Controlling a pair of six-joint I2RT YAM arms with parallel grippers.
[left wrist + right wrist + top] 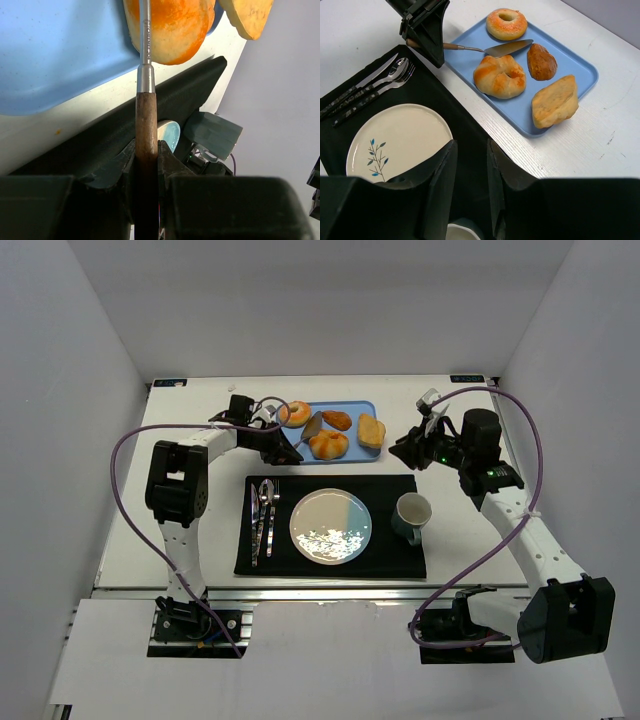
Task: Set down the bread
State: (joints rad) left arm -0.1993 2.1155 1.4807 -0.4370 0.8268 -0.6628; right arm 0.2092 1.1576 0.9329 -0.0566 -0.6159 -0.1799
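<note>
Spatula [485, 49] handle is pinched by left gripper [147, 150], blade held over blue tray [465, 62] beside bread roll [500, 76]. Tray is set at table's [460, 550] far edge. Right gripper [471, 150] is slightly parted, nothing held.

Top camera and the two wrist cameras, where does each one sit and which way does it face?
Top external: above and behind the arms, looking down on the table; both arms, left hand and right hand show.
Left wrist: on the left arm, looking along its fingers gripping the spatula toward the twisted roll.
Right wrist: on the right arm, looking over its fingers at plate and blue tray.
Shared: both wrist views show the spatula and that roll.
</note>
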